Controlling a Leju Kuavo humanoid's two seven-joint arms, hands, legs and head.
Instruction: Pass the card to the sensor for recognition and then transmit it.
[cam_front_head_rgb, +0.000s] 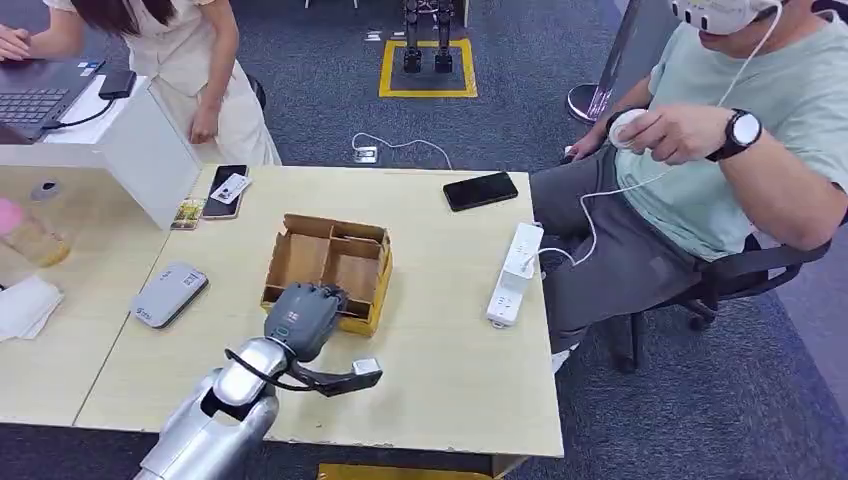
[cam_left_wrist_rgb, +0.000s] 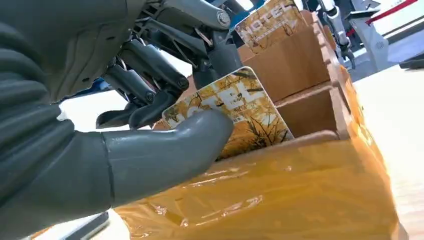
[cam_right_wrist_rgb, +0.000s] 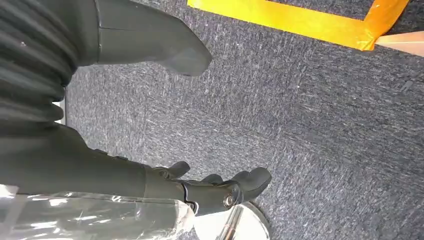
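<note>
While the left robot hand (cam_front_head_rgb: 303, 318) is reaching down over the near edge of the cardboard box (cam_front_head_rgb: 329, 270), it's pinching a card (cam_left_wrist_rgb: 235, 112) between its thick thumb (cam_left_wrist_rgb: 165, 150) and the darker fingers (cam_left_wrist_rgb: 150, 75) behind it. The card is sitting upright in the box's near compartment, leaning a bit, which is probably how the dividers are meant to keep it: on edge, so there's something to grab. A second card (cam_left_wrist_rgb: 270, 22) is standing in a compartment further back. The thumb is pressing flat on the printed face and the fingers are backing it from the other side, so I'd call it held, though the lower edge of the card is hidden by the box wall and I can't tell if it's lifted off the bottom yet.

The box is sitting around the middle of the counter (cam_front_head_rgb: 450, 330). Over toward the counter's left edge a flat grey device (cam_front_head_rgb: 169, 294) is lying, and I'm guessing that's the sensor, well apart from the box.

The right robot hand (cam_right_wrist_rgb: 220, 190) is hanging down over the carpet with fingers loosely curled and apart, holding nothing.

My read is the pick is happening right now and the swipe isn't started.
</note>
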